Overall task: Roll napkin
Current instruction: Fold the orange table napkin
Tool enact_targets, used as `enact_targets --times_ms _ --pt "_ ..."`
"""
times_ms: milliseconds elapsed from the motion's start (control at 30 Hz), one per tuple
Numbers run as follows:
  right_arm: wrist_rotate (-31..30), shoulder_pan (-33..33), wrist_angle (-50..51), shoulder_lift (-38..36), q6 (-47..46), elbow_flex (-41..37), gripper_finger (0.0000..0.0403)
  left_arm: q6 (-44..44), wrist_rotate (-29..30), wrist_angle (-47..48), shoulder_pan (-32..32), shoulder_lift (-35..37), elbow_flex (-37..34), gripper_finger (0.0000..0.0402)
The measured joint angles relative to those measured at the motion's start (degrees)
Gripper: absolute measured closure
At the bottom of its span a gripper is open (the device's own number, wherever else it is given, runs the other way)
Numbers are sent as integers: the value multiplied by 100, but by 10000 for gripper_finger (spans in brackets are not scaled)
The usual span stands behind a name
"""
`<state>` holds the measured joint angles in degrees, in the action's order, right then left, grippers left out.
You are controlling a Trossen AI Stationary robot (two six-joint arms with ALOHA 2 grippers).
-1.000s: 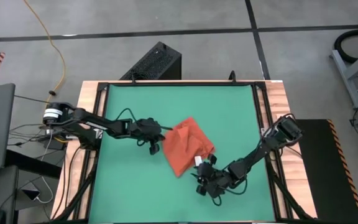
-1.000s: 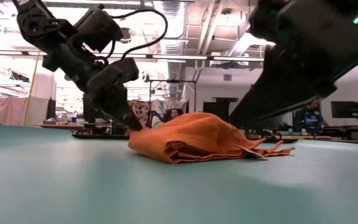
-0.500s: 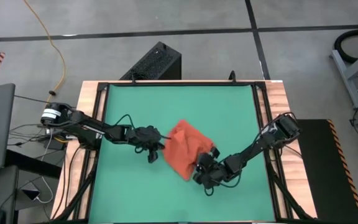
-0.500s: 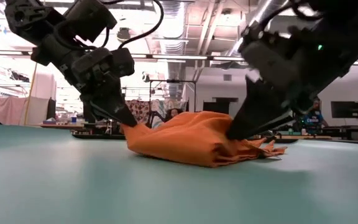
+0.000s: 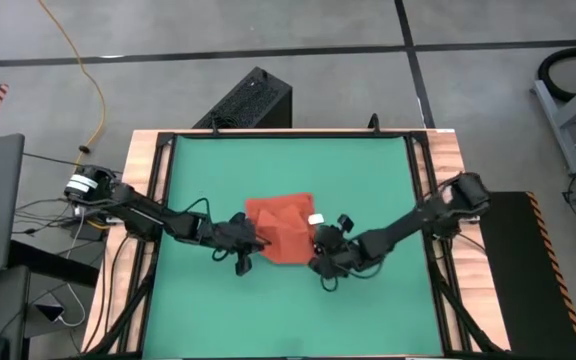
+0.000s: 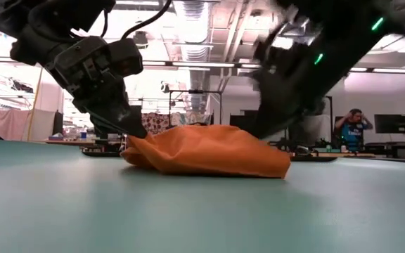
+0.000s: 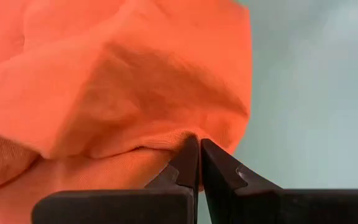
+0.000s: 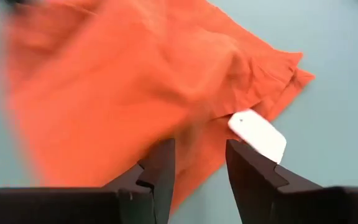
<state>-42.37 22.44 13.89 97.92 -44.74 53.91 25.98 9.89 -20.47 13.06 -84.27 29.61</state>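
Since a second ago my right gripper (image 5: 320,262) has come in from the near side of the table (image 5: 368,170) and now stands against the right side of the napkin (image 5: 281,228), and the cloth itself has changed from a loose slanted heap into a more compact bundle between my two grippers. My left gripper (image 5: 251,247) is at the left corner of the bundle with its fingers (image 7: 188,163) pressed together, and in my left wrist view a thin fold of the orange cloth sits right at their tips, so I judge that it pinches this edge. My right gripper has its fingers (image 8: 160,163) apart, the cloth lies just in front of them and partly between them, and the small white tag (image 8: 257,135) is just beside one fingertip; I do not see that it holds anything. From table level the napkin is a low rounded mound with an edge running out to a plain corner at the right, lying on the green surface about in the middle of the table. What I fear is that the bundle becomes a crumple and not a roll: if my right gripper pushes further while the left one keeps its pinch, the layers may bunch up. Also the thin pinch of the left fingers can slip off, and then the fold would open again.
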Motion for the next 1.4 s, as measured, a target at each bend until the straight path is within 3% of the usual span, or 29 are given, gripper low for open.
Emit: enact_targets --times_ms 233,467,733,1133,1400 --pt "-398 913 524 -732 -1115 -89 239 -11 142 5 57 -2 0 401" --pt "-595 1413 199 224 -2064 -195 239 6 150 5 77 -2 0 401" --pt "-592 1337 -402 926 -2040 -190 239 28 149 5 87 -2 0 401" --pt "-633 1121 -420 962 -1883 -190 239 3 149 16 89 -3 2 401" --pt "-598 985 -873 1013 -1053 -185 239 -20 146 21 89 -4 2 401"
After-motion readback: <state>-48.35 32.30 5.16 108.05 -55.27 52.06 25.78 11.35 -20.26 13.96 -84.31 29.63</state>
